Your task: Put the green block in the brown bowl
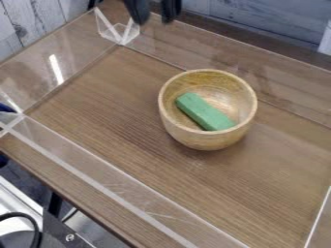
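The green block (204, 111) lies flat inside the brown bowl (195, 137), slanting across its floor. The bowl stands a little right of the middle of the wooden tabletop. My gripper (151, 9) hangs at the top edge of the view, well behind and to the left of the bowl. Only its two dark fingertips (135, 10) show. They stand apart with nothing between them, so the gripper is open. The rest of the arm is out of frame.
Clear acrylic walls (52, 73) fence the wooden tabletop (104, 116) on all sides. A clear corner bracket (119, 30) sits at the back left, just below the gripper. The table's front edge (77, 208) drops off at the lower left.
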